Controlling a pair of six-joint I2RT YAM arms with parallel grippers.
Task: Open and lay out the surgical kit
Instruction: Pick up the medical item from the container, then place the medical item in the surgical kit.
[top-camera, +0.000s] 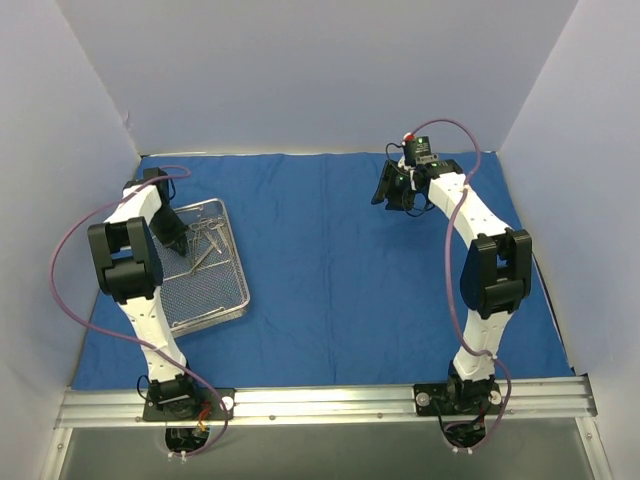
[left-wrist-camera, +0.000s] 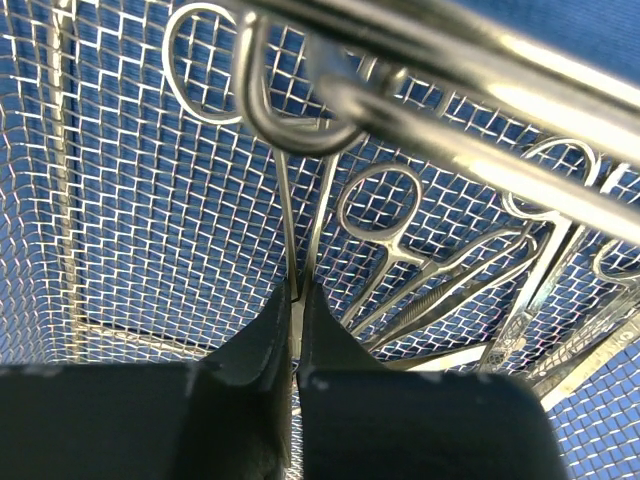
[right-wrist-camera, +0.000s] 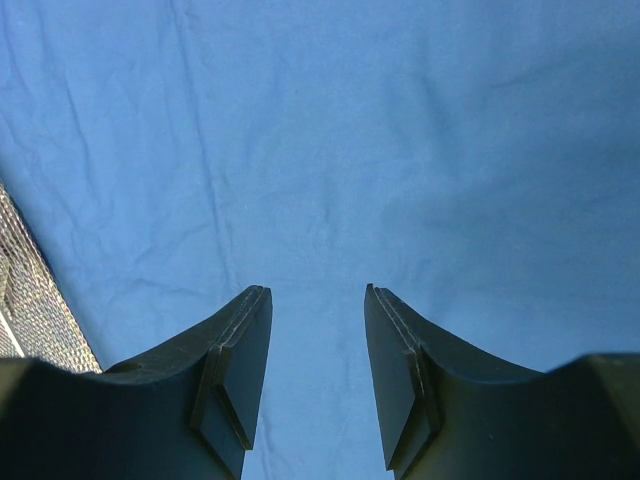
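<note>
left gripper (left-wrist-camera: 297, 292) is clamped on one thin silver scissor-handled instrument (left-wrist-camera: 284, 205) in the silver wire-mesh tray (left-wrist-camera: 120, 220), right gripper (right-wrist-camera: 317, 292) gapes empty, so I'd lift it straight up slowly.

A wrinkled blue cloth (top-camera: 340, 260) covers the table (top-camera: 330, 455), whose bare grey top seems to show only at the near edge. A wire tray (top-camera: 205, 297) rests on the cloth's left side.

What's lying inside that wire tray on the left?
Several thin silver scissor-handled instruments lie at the tray's far end; the left pincer is shut on one. Blue cloth shows through the mesh. From above, the left arm hides the tray's far corner.
</note>
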